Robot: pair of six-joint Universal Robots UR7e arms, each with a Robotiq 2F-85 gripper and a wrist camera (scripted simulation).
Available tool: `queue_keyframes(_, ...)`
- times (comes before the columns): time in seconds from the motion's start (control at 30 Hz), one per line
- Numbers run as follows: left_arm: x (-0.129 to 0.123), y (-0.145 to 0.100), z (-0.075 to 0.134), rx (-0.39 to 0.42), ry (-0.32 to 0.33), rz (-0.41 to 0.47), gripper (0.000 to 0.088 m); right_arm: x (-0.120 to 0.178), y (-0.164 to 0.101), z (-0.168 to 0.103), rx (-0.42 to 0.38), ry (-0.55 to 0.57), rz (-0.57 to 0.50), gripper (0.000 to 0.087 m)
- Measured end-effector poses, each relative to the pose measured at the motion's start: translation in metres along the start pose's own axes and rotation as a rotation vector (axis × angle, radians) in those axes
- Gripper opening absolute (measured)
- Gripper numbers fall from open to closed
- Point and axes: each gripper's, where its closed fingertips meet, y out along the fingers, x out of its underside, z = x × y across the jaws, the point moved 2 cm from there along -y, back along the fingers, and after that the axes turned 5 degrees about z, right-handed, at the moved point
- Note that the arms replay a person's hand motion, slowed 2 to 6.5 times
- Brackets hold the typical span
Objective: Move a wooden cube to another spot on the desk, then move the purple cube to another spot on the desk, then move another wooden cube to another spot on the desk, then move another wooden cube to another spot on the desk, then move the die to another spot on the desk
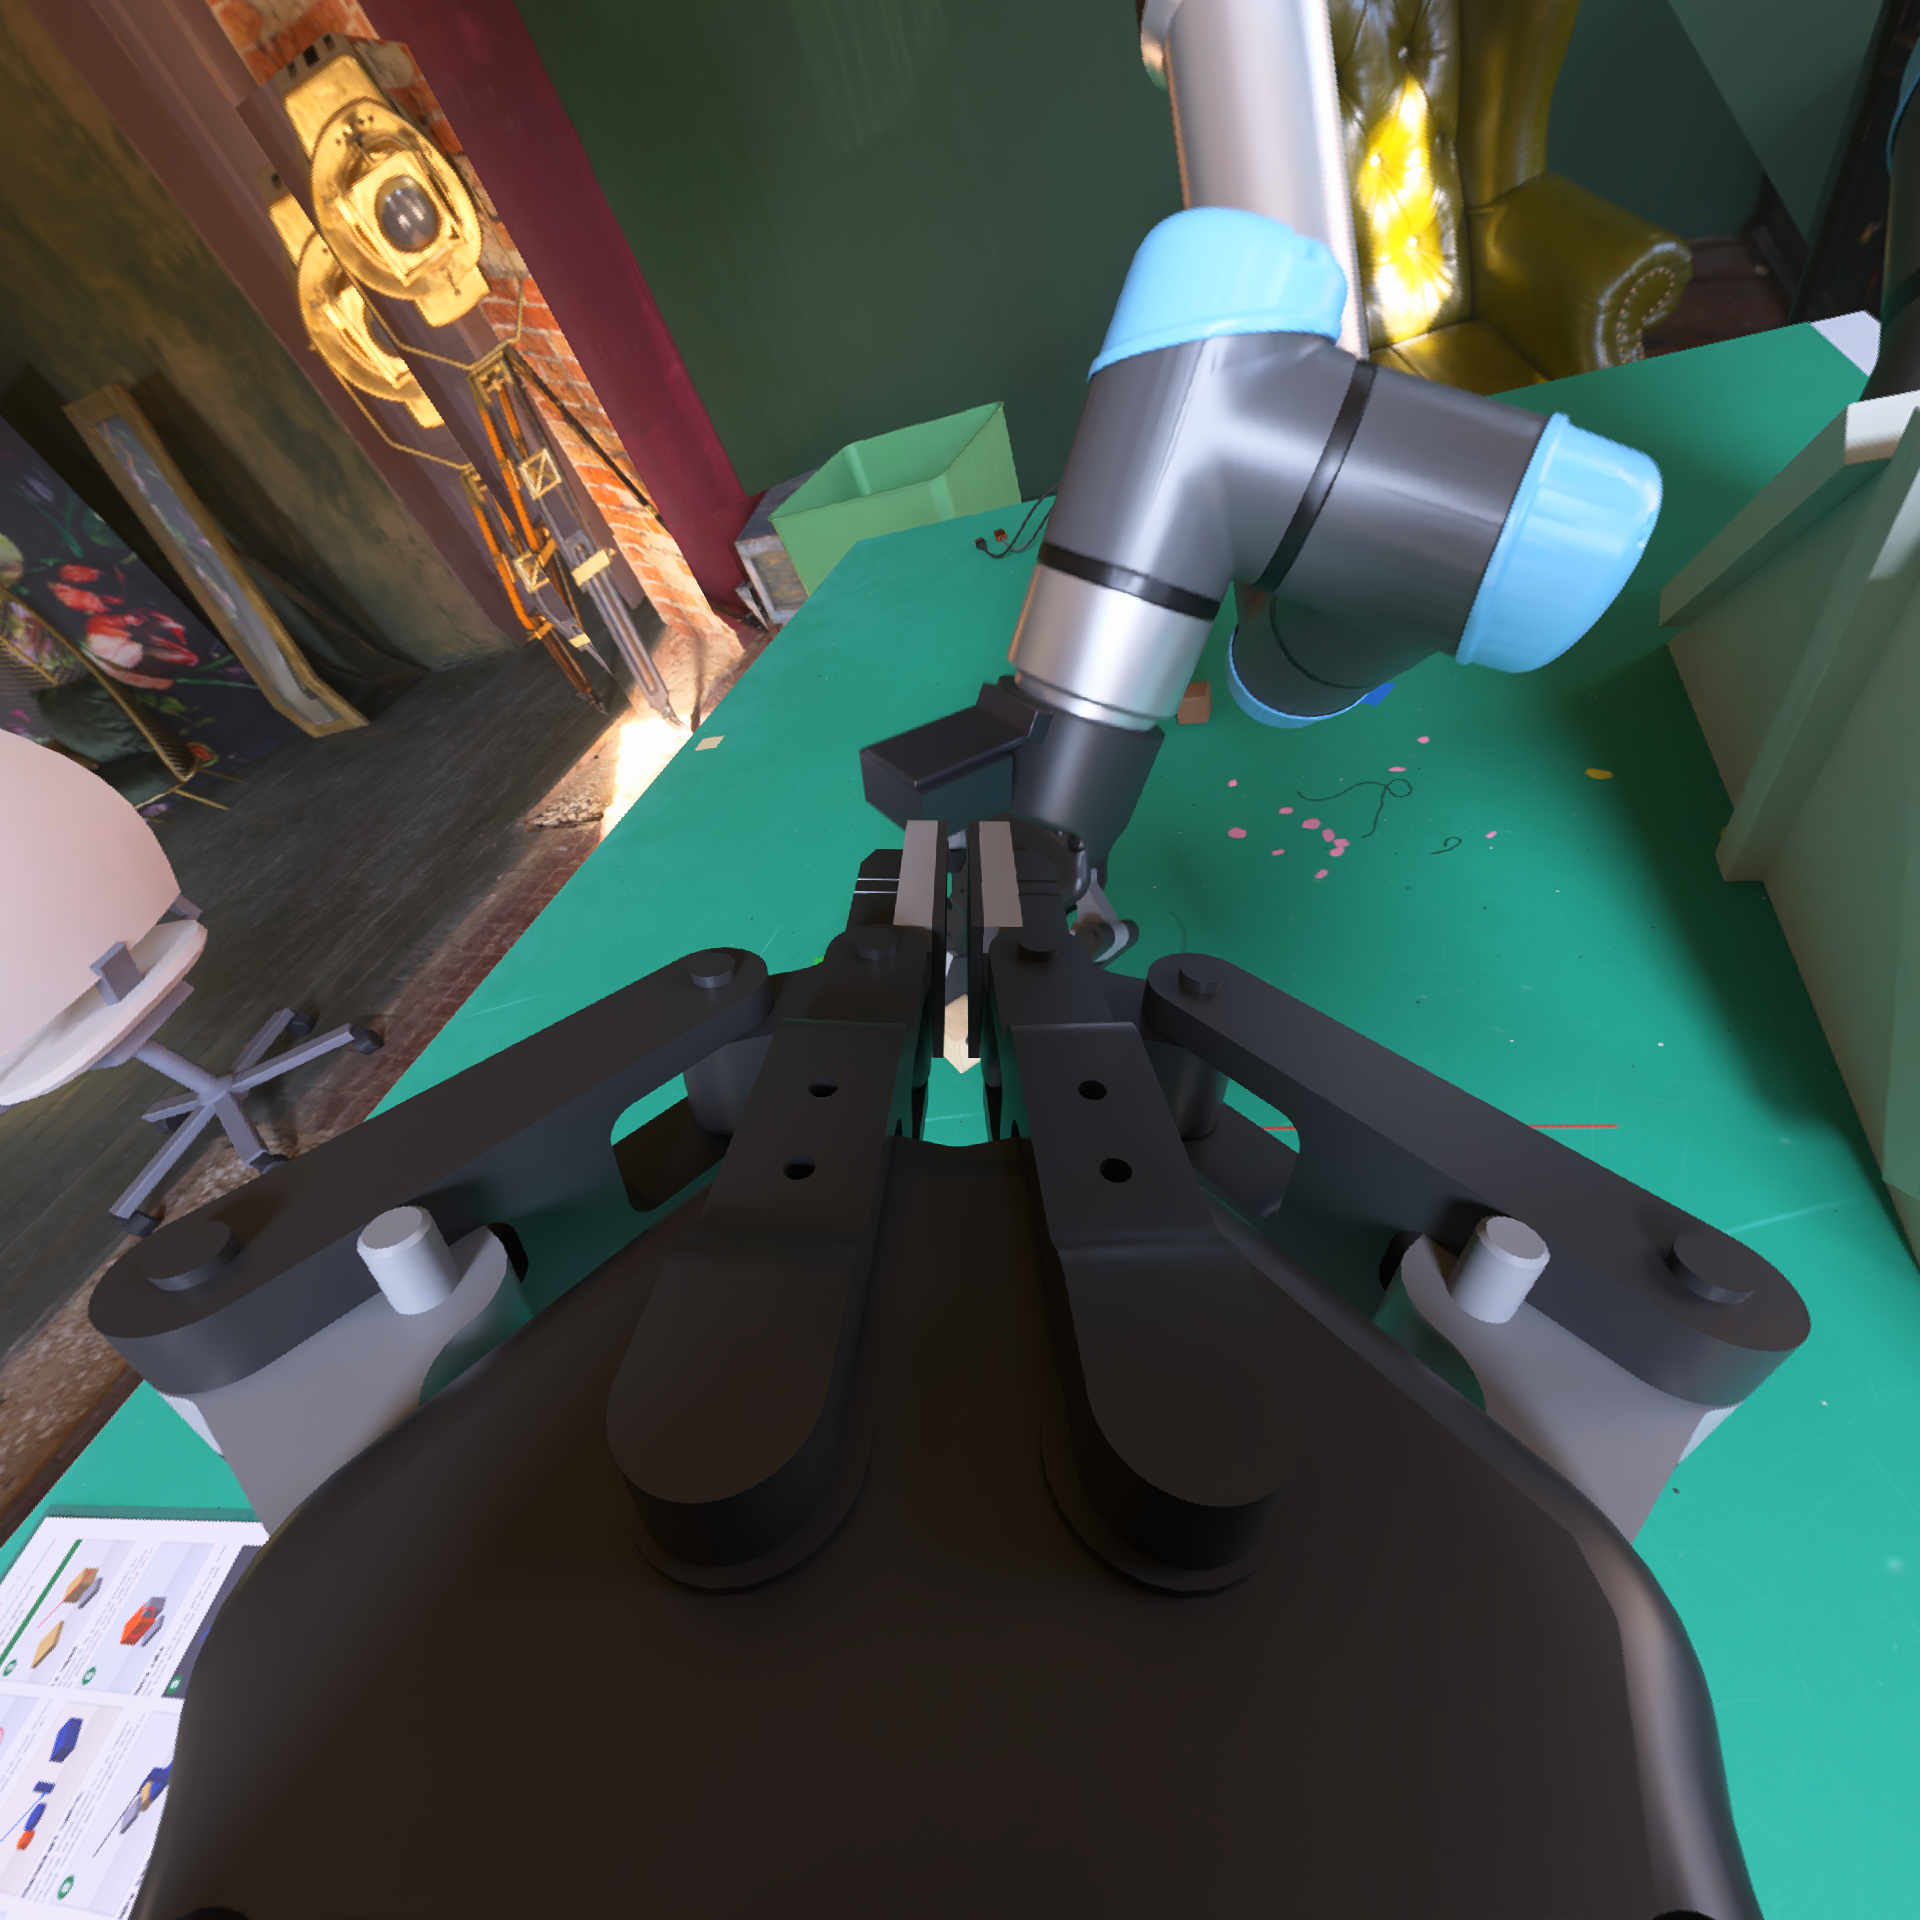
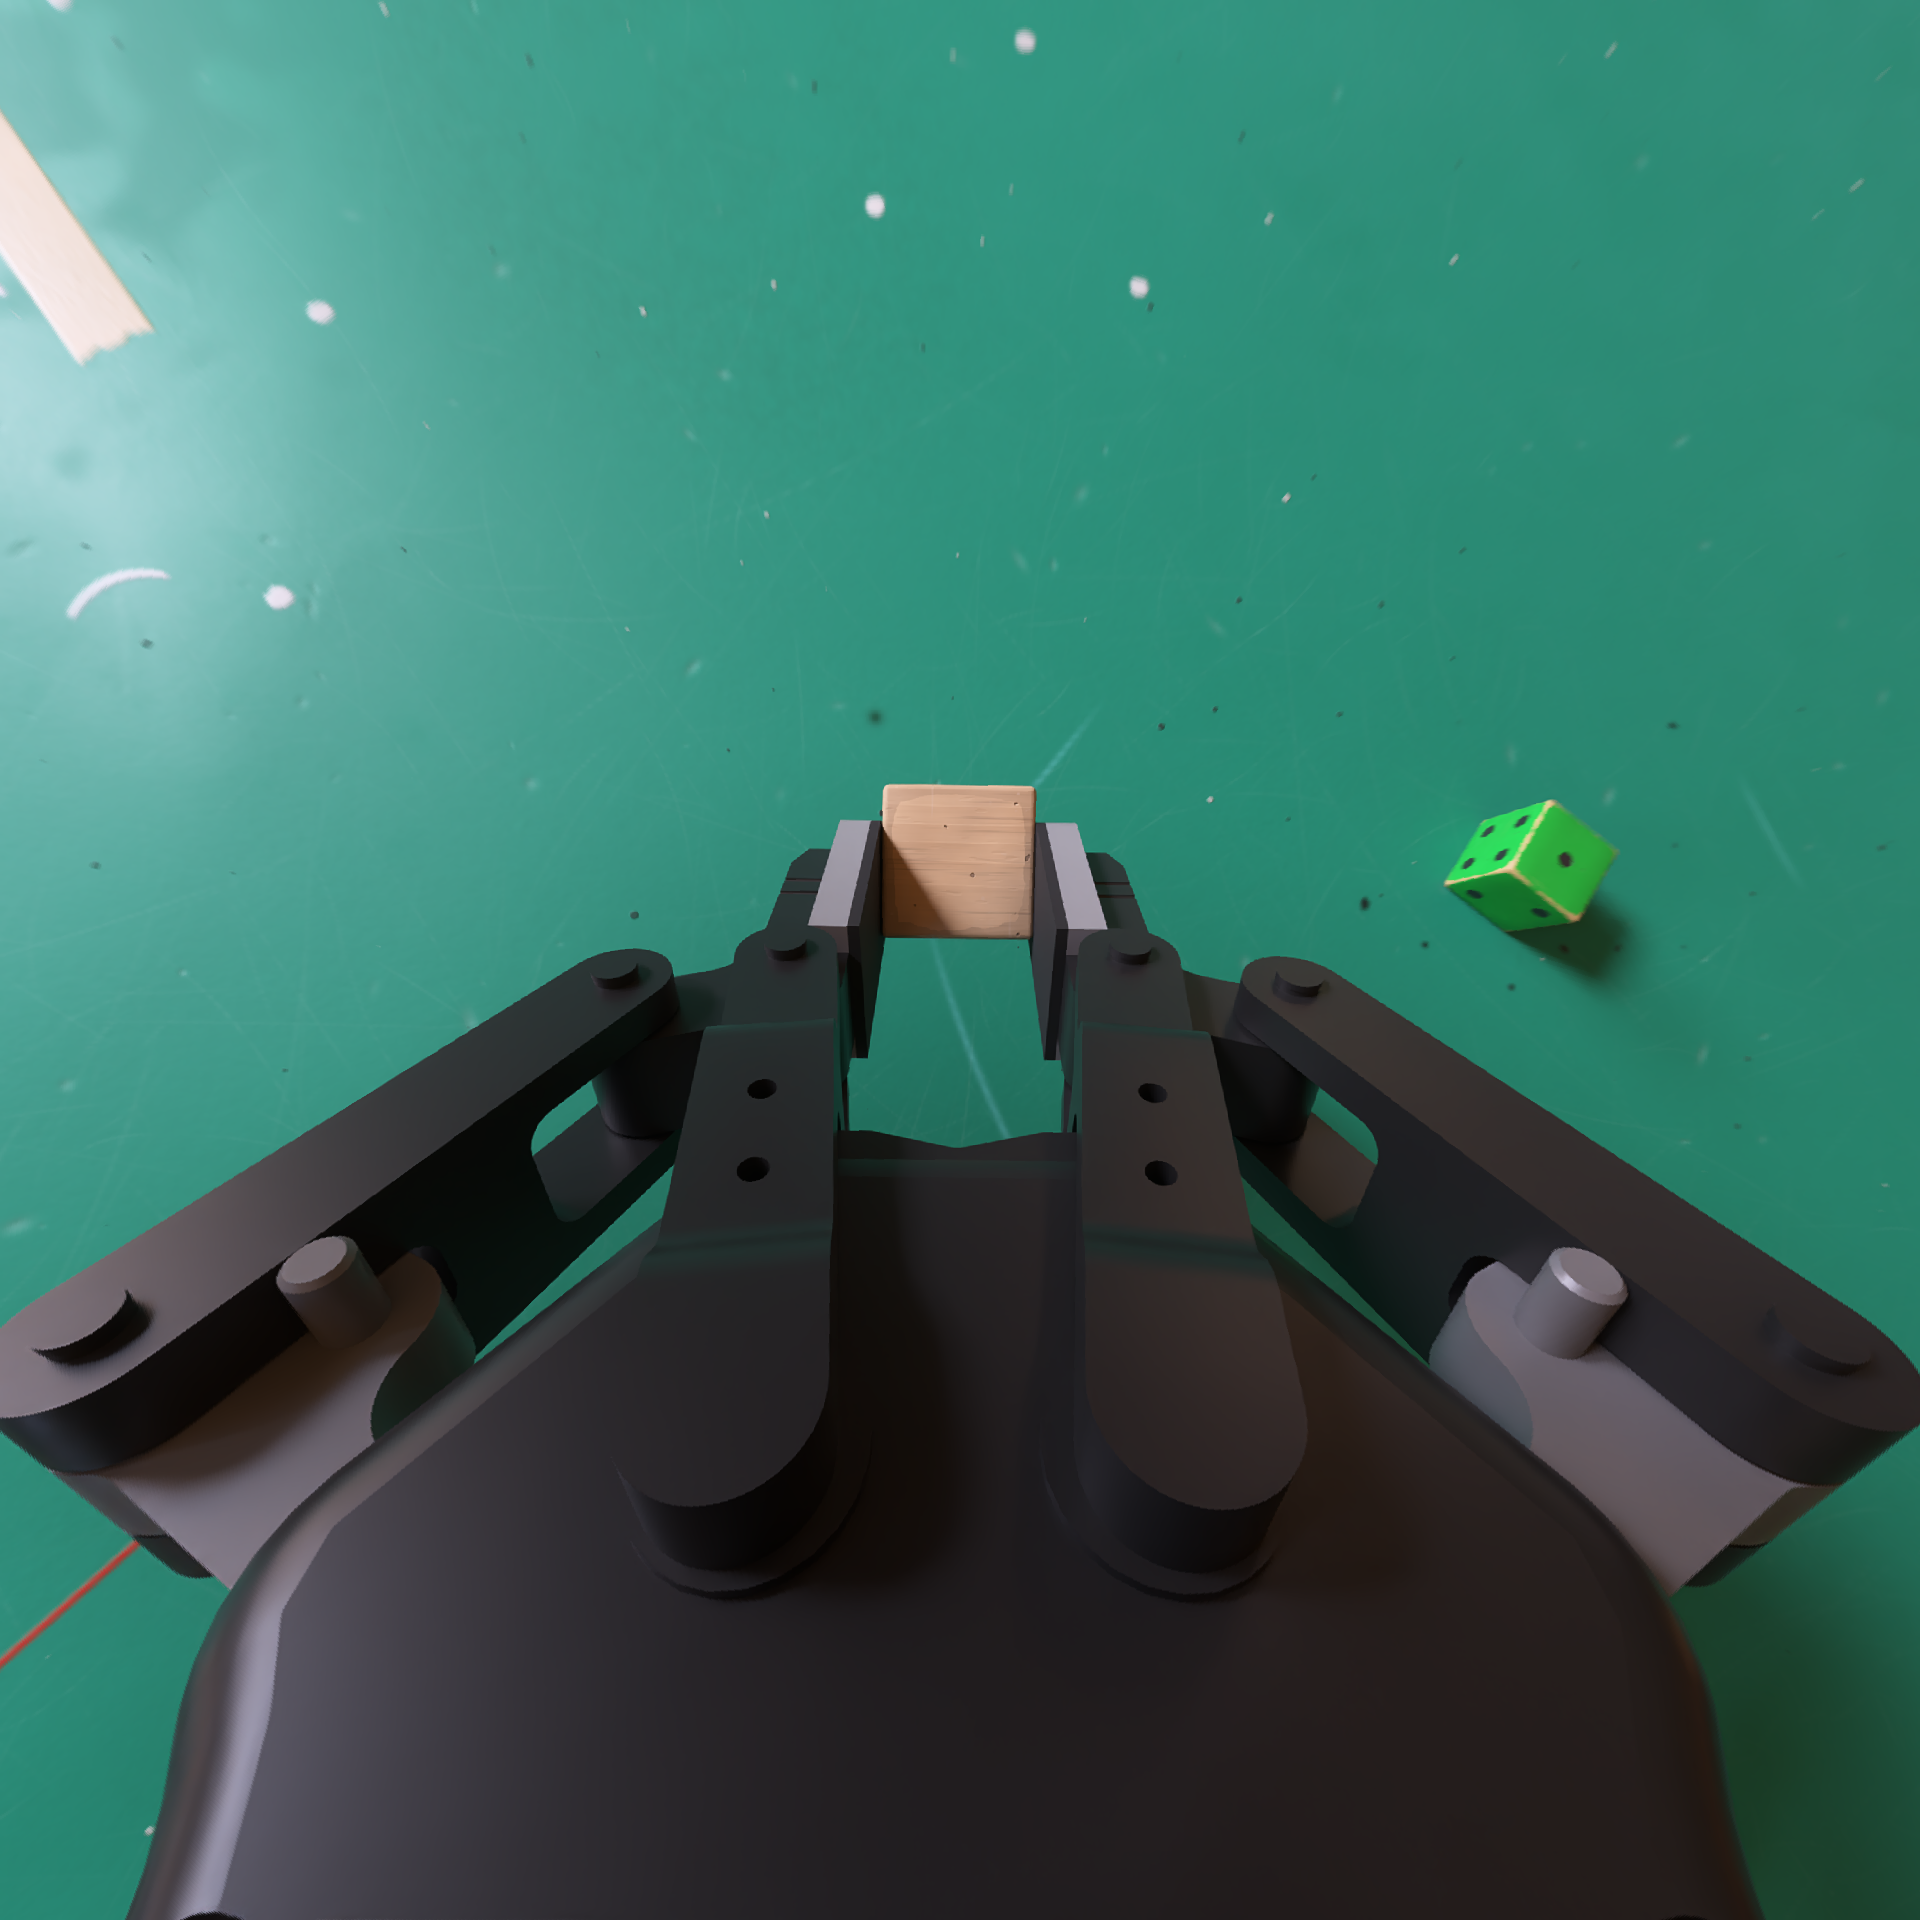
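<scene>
Right gripper (image 2: 958, 878) jaws clamped on wooden cube (image 2: 958, 862), pads flat on its left and right faces, above green bench (image 2: 520, 727). Die (image 2: 1529, 864) right, well apart. Left gripper (image 1: 958, 883) jaws closed, empty, farther off.

The left gripper (image 1: 958, 883) has its fingers almost together over the green desk (image 1: 1455, 1039), the other arm (image 1: 1247, 499) stands ahead, and a small wooden cube (image 1: 1195, 703) sits behind it.
</scene>
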Motion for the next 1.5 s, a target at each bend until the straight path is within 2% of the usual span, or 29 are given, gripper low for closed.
queue_keyframes(0.4,0.000,-0.002,-0.002,-0.007,-0.005,0.005,0.0035,-0.035,-0.079,0.011,0.105,-0.005,0.179,0.0252)
queue_keyframes(0.73,-0.001,-0.005,-0.003,-0.013,-0.010,0.013,0.0035,-0.034,-0.151,0.039,0.230,0.057,0.262,0.0252)
queue_keyframes(1.1,-0.004,-0.008,-0.003,-0.014,-0.013,0.030,0.0034,0.010,-0.210,0.090,0.408,0.205,0.234,0.0252)
queue_keyframes(1.5,-0.007,-0.009,-0.001,-0.013,-0.008,0.047,0.0032,0.098,-0.235,0.135,0.527,0.422,0.093,0.0252)
